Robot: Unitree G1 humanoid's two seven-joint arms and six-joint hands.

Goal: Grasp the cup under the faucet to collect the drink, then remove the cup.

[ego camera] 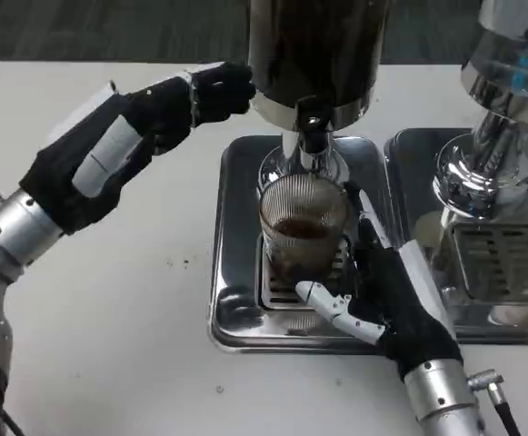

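Observation:
A ribbed glass cup (302,222) with dark drink in its lower part stands on the grate of a steel drip tray (236,272), straight under the faucet (311,136) of a dark dispenser (316,45). My right hand (382,295) is open around the cup from the right, not yet gripping it, with the thumb across its front base and fingers up its far side. My left hand (211,93) hovers left of the dispenser, apart from the faucet, its dark fingers curled in and holding nothing.
A second chrome machine (486,154) with its own drip tray (504,263) stands close on the right of my right hand. White table (136,300) lies bare to the left and front.

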